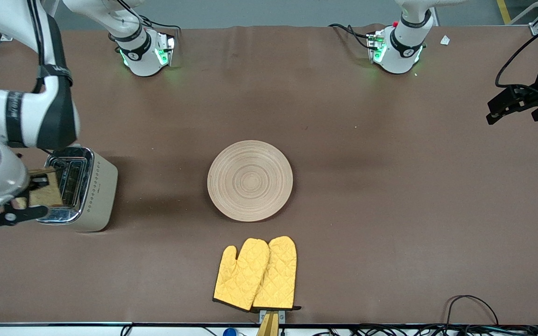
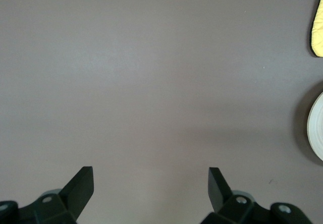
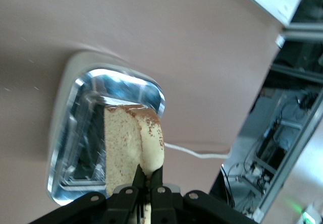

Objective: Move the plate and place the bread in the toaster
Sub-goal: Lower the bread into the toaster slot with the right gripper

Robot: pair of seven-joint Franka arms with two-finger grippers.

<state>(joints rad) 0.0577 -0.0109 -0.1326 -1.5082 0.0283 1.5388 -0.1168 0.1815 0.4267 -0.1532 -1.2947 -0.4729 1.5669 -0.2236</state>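
Your table [image 1: 390, 186] carried the plate [image 1: 250, 180] at its middle, with yellow oven mitts [image 1: 256, 274] nearer the front camera. The toaster [image 1: 92, 191] stood toward the right arm's end. Above its chrome top, your right gripper [image 3: 147, 181] pinched the bread [image 3: 132, 148] by one edge, the slice seemingly just over a slot. Your left gripper [image 2: 151, 183] waited, jaws spread, over bare table.

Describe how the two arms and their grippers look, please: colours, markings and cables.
Both arms are white with black bands at the joints; their bases glow green. The right arm carries a black cable along its side. The right gripper is black with thin black jaws. The left gripper is black too, with wedge-shaped tips and round screw holes.
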